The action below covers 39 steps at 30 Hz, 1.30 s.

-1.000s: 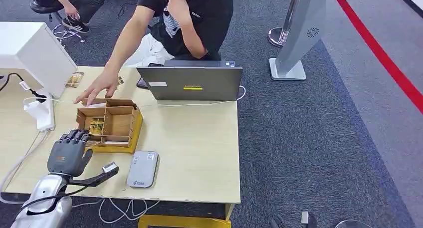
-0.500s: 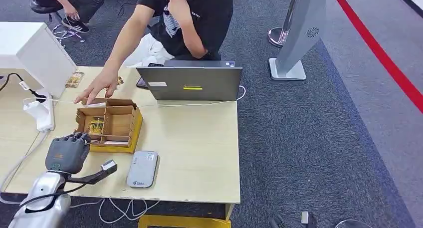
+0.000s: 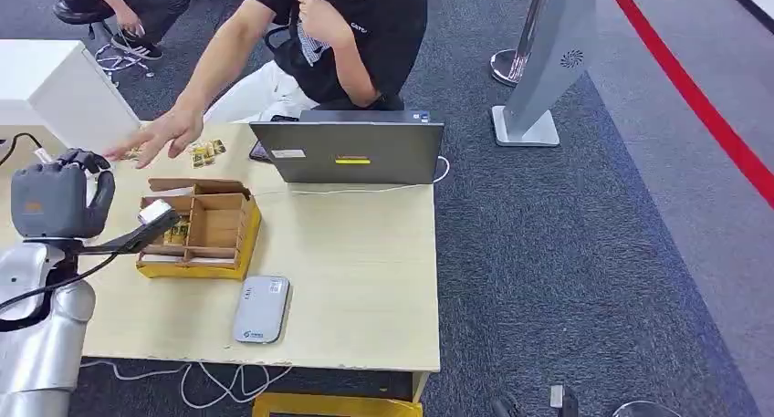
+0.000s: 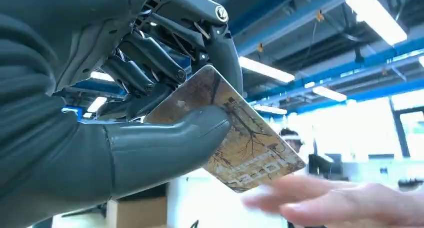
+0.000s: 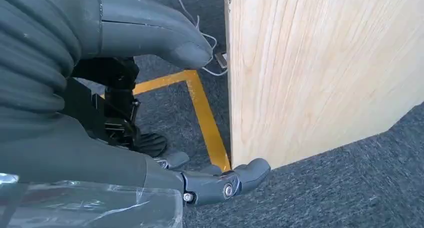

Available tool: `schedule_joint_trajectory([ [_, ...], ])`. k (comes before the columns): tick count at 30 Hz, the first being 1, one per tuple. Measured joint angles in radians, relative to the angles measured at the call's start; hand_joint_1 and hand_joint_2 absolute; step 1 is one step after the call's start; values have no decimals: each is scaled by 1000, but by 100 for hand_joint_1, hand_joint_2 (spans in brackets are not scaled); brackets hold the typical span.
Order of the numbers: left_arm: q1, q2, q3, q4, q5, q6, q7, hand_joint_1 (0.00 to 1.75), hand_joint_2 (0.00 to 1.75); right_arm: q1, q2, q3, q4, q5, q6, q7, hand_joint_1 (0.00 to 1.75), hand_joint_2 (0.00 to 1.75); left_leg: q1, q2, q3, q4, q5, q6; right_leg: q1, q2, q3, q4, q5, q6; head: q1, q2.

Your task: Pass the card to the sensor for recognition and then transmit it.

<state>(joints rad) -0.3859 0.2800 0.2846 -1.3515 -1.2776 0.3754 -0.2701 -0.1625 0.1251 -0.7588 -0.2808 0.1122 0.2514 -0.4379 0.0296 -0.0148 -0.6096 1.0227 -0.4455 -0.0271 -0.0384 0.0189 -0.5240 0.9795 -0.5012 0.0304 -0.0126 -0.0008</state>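
My left hand [image 3: 59,201] is raised above the table's left side, next to the cardboard compartment box [image 3: 196,230]. In the left wrist view its thumb [image 4: 165,143] and fingers pinch a brown patterned card [image 4: 240,143], which sticks out towards a person's blurred hand [image 4: 350,203]. The grey card sensor [image 3: 261,309] lies flat near the table's front edge, to the right of and below my left hand. My right hand [image 5: 75,113] hangs beside the table's side [image 5: 310,73] over the carpet, fingers apart and holding nothing.
A person in black sits behind the table, one hand [image 3: 160,134] stretched over its back left. A laptop [image 3: 351,152] stands at the back, with loose cards [image 3: 208,151] beside it. A white box [image 3: 64,93] stands at the far left. Yellow tape [image 5: 205,113] marks the floor.
My left hand has risen almost straight up with the card. The person's hand has left the box and moved back and to the left.
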Motion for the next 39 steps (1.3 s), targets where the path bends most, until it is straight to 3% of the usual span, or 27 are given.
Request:
schedule_joint_trajectory([
  [18, -5, -35, 13, -36, -19, 4, -7, 175, 175, -4, 3, 0, 0, 0, 2, 1, 0, 175, 0, 1, -1, 0, 0, 0, 0, 2, -2, 0, 0, 0, 0, 0],
  [19, -5, -35, 13, -36, -19, 4, -9, 155, 175, -4, 3, 0, 0, 0, 3, 1, 0, 175, 0, 1, -1, 0, 0, 0, 0, 2, -2, 0, 0, 0, 0, 0],
  [20, -5, -37, 14, -36, -19, 4, -9, 0, 175, -4, 3, 0, 0, 0, 3, 1, 0, 175, 0, 1, -1, 0, 0, 0, 0, 2, -2, 0, 0, 0, 0, 0],
  [27, 11, -45, 17, -41, -9, 22, -9, 0, 175, -4, 3, 0, 0, 0, 3, 1, 0, 175, 0, 1, -2, 0, 0, 0, 0, 2, -2, 0, 0, 0, 0, 0],
  [29, 26, -60, 29, -58, 75, 10, -29, 0, 175, -3, 3, -2, 0, -3, 2, 1, 0, 175, 0, 1, -2, 0, 0, 0, 0, 2, -2, 0, 0, 0, 0, 0],
  [30, 33, -78, 44, -77, 209, -49, -58, 0, 175, -3, 3, -5, 0, -8, 2, -2, 0, 175, 0, 1, -2, 0, 0, 0, 0, 1, -2, 0, 0, 0, 0, 0],
  [33, 64, -156, 124, -153, 677, -322, -111, 0, 175, 1, 3, -17, 0, -18, 8, -8, 0, 175, 0, 1, -2, 0, 0, 0, 0, 1, -2, 0, 0, 0, 0, 0],
  [34, 72, -177, 146, -171, 760, -345, -118, 0, 175, 3, 3, -18, 0, -19, 11, -9, 0, 175, 0, 2, -2, 0, 0, 0, 0, 2, -2, 0, 0, 0, 0, 0],
  [35, 76, -193, 163, -188, 812, -358, -122, 0, 175, 6, 3, -19, 0, -19, 14, -9, 0, 175, 0, 2, -2, 0, 0, 0, 0, 2, -3, 0, 0, 0, 0, 0],
  [39, 79, -229, 217, -227, 737, -378, -127, 0, 175, 9, 3, -27, 0, -21, 16, -9, 0, 175, 0, 1, -2, 0, 0, 0, 0, 0, -2, 0, 0, 0, 0, 0],
])
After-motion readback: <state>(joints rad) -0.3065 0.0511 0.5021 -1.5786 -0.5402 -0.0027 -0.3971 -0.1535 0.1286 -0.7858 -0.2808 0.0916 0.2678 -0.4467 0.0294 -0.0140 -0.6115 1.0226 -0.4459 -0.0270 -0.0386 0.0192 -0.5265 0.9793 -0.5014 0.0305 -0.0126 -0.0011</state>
